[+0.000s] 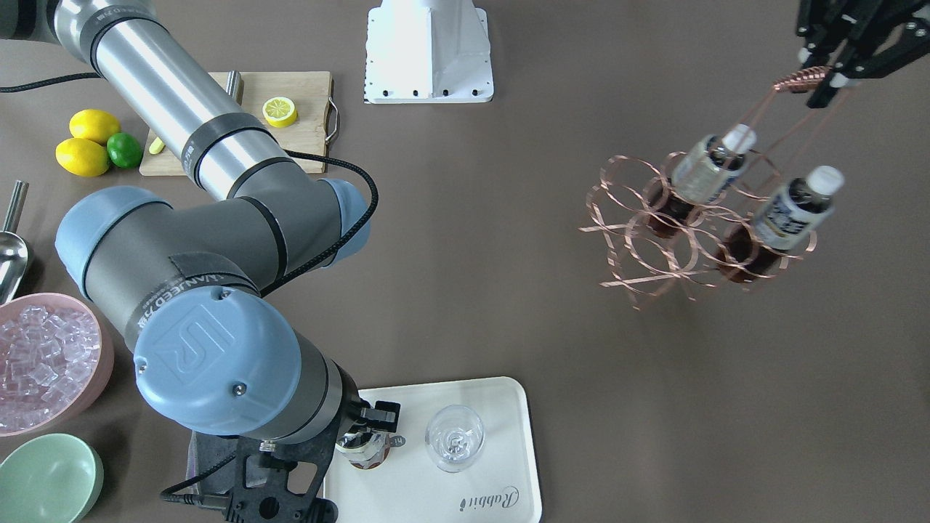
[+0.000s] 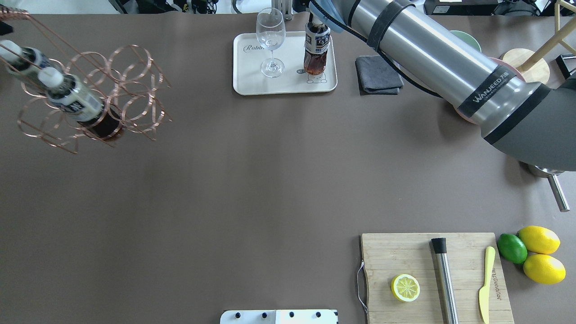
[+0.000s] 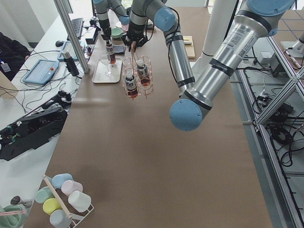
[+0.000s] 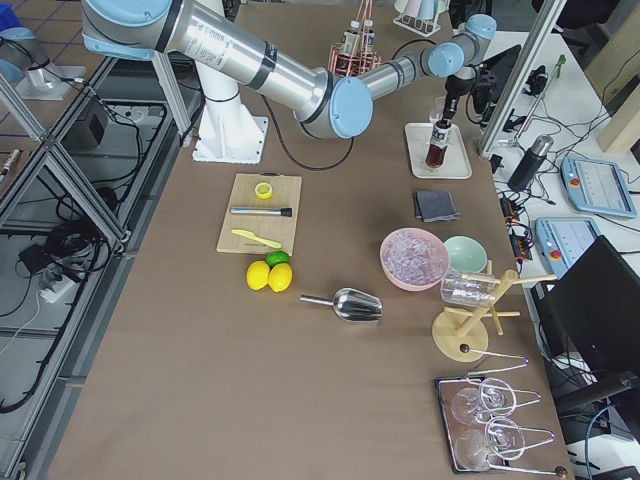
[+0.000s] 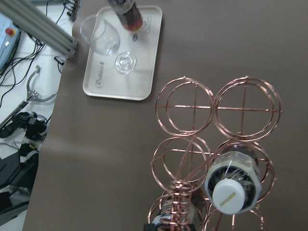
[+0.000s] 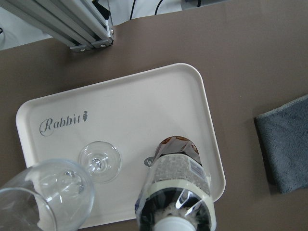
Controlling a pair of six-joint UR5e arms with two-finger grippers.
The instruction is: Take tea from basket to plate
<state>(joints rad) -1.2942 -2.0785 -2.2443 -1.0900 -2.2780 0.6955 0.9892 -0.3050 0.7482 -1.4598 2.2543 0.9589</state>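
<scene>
My left gripper (image 1: 821, 76) is shut on the coiled handle of the copper wire basket (image 1: 657, 258), which hangs tilted from it at the table's left end. Two tea bottles (image 1: 708, 171) (image 1: 792, 207) sit in its cells, and one shows in the left wrist view (image 5: 233, 185). A third tea bottle (image 2: 316, 49) stands upright on the cream plate (image 2: 252, 74) over the bear drawing. My right gripper (image 1: 363, 444) is shut on its top. The right wrist view looks down along this bottle (image 6: 175, 192) to the plate (image 6: 120, 106).
A wine glass (image 2: 270, 40) stands on the plate beside the bottle. A grey cloth (image 2: 378, 74) lies right of the plate. A pink bowl of ice (image 1: 43, 363), a green bowl (image 1: 47, 479) and a metal scoop (image 1: 11, 254) are nearby. A cutting board (image 2: 436, 279) holds half a lemon.
</scene>
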